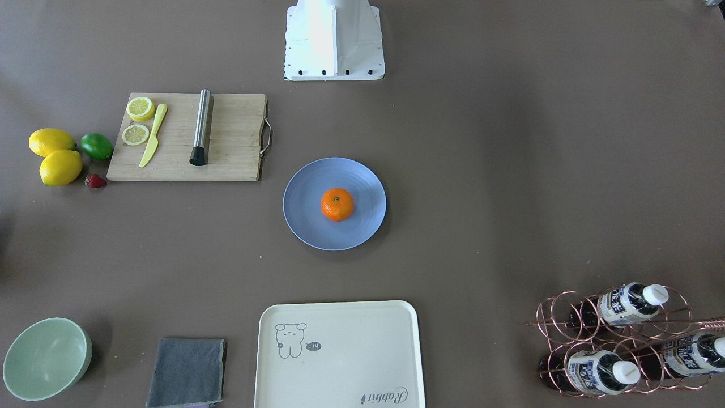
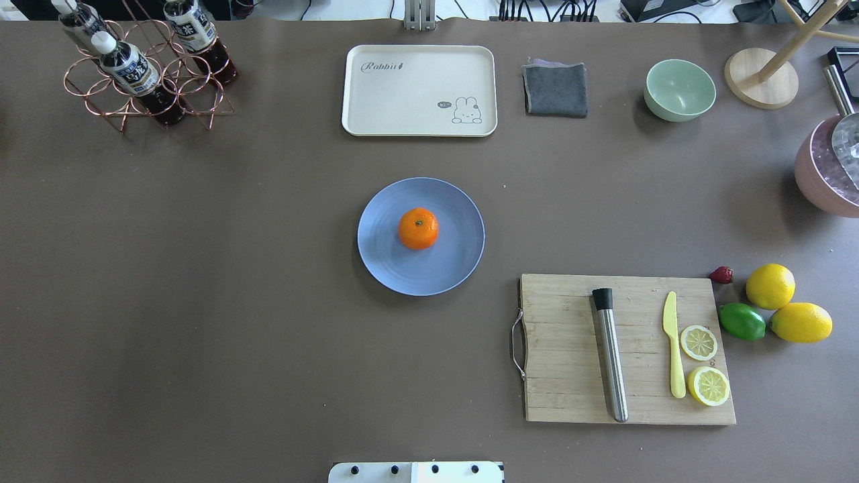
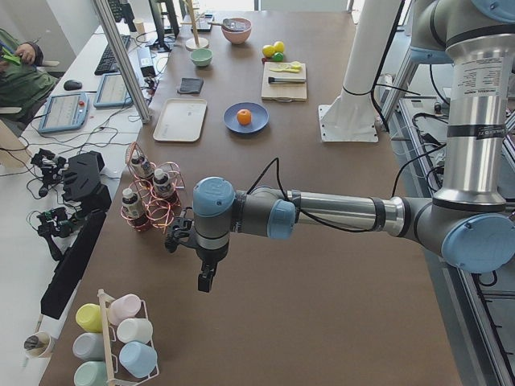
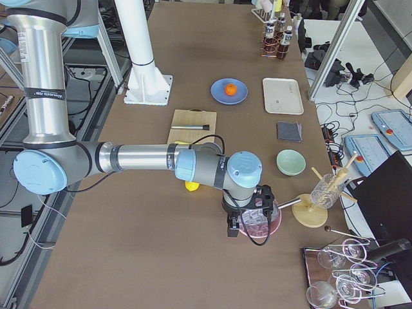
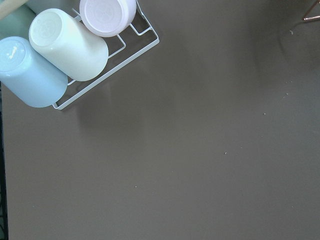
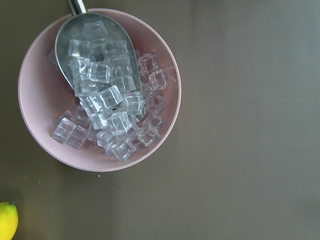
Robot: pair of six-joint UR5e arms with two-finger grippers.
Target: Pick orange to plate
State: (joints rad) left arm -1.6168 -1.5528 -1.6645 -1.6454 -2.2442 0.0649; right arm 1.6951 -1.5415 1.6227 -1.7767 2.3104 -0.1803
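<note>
The orange (image 1: pixel 337 204) (image 2: pixel 418 229) rests near the middle of the pale-blue plate (image 1: pixel 306 218) (image 2: pixel 389 263) at the table's centre, with nothing touching it. No gripper shows in either the overhead or the front-facing view. My left gripper (image 3: pixel 207 278) hangs over bare table at the left end, near the bottle rack, far from the plate. Over the pink ice bowl at the right end hangs my right gripper (image 4: pixel 233 229). For both I cannot tell whether they are open or shut. The wrist views show none of their fingers.
A cutting board (image 2: pixel 627 349) with a steel rod, yellow knife and lemon slices lies right of the plate. Lemons (image 2: pixel 770 286), a lime (image 2: pixel 741 321) and a strawberry sit beyond it. Cream tray (image 2: pixel 419 90), grey cloth (image 2: pixel 555 89), mint bowl (image 2: pixel 679 89), bottle rack (image 2: pixel 144 70) line the far edge.
</note>
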